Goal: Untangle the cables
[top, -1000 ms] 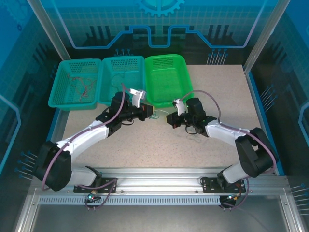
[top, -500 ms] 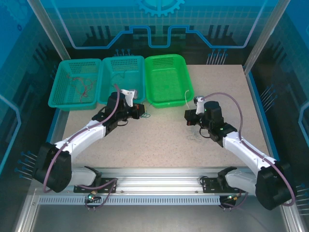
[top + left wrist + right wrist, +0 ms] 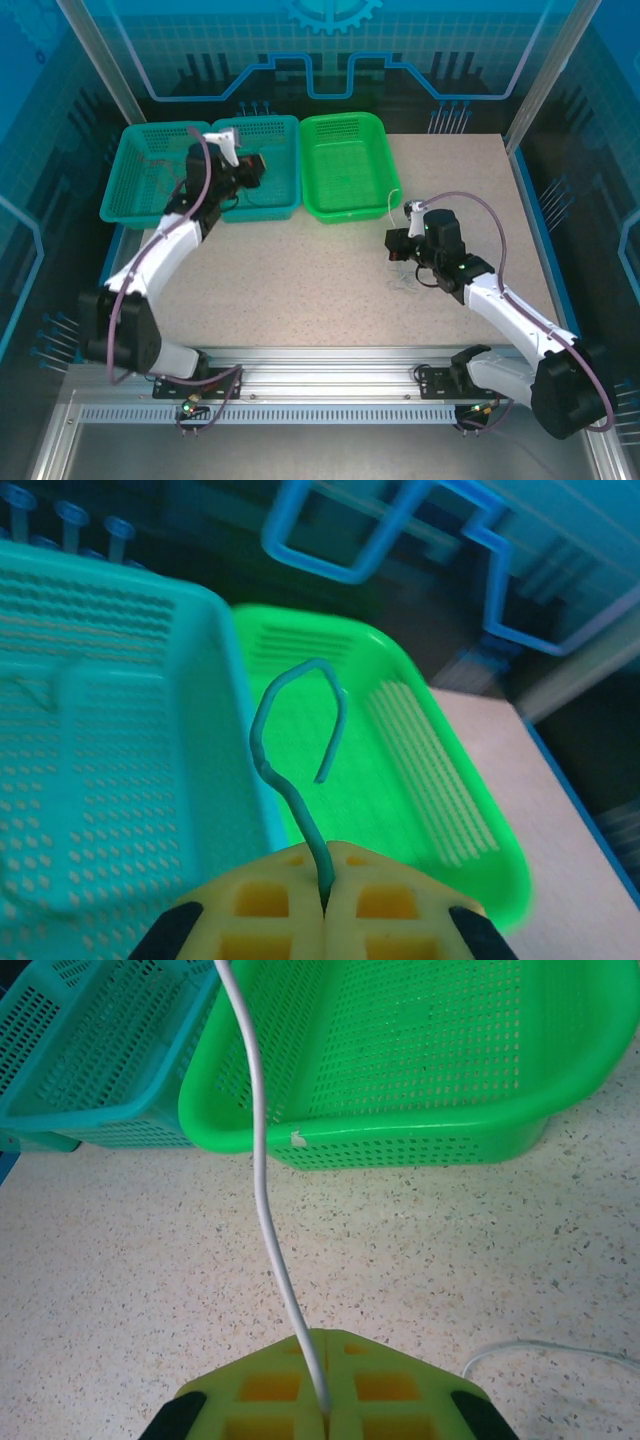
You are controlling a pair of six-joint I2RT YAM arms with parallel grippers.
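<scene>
Over surface point(image 3: 330, 270), near green basket point(image 3: 345, 165): right end effector point(image 3: 398, 243) clamped on pale cable point(image 3: 262, 1210) that rises from fingertips. Above middle teal basket point(image 3: 275, 140): left end effector point(image 3: 250, 168) pinching dark green cable point(image 3: 256, 730), hooked end ahead. From right wrist: second pale cable point(image 3: 540, 1345) lying on surface.

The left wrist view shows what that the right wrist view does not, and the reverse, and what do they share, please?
Left wrist view: a hooked green wire pinched in the shut left gripper, with a blue backdrop outline behind. Right wrist view: a pale wire pinched in the shut right gripper, passing in front of the green basket rim, and a second pale wire lying on the table. Both: the green basket, the teal basket beside it and the table.
</scene>
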